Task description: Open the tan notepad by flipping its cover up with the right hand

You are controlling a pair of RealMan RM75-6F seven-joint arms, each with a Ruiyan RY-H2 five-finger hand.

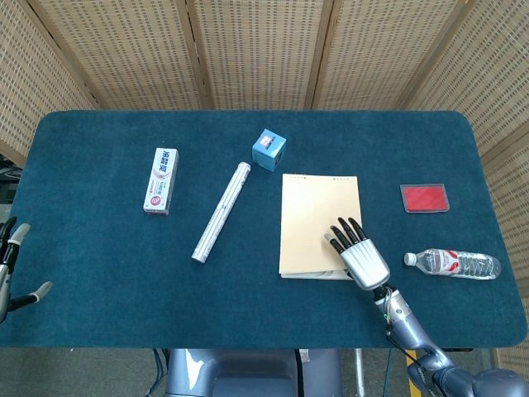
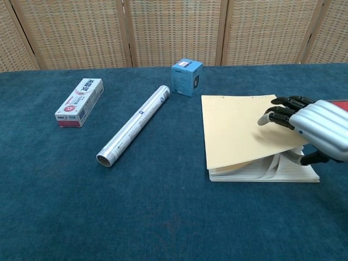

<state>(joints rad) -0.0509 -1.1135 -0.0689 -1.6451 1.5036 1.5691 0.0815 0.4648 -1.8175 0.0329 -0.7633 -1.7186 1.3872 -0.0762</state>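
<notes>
right hand (image 2: pixel 312 128) pinching tan notepad cover (image 2: pixel 244 128), near edge lifted | risk: loose pages (image 2: pixel 272 168) rising too, or cover slipping flat | left hand (image 1: pixel 12 273) spread, idle

The silver right hand (image 2: pixel 315 128) ran off the chest view's right edge and covered the lifted tan notepad cover's (image 2: pixel 239 130) near right corner. The left hand (image 1: pixel 10 269) was cut by the head view's left edge, but plainly open and empty.

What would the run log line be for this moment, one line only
phase: cover lift underway | right hand: holds tan notepad cover, near edge raised, pages showing | left hand: idle at table edge, holding nothing
</notes>
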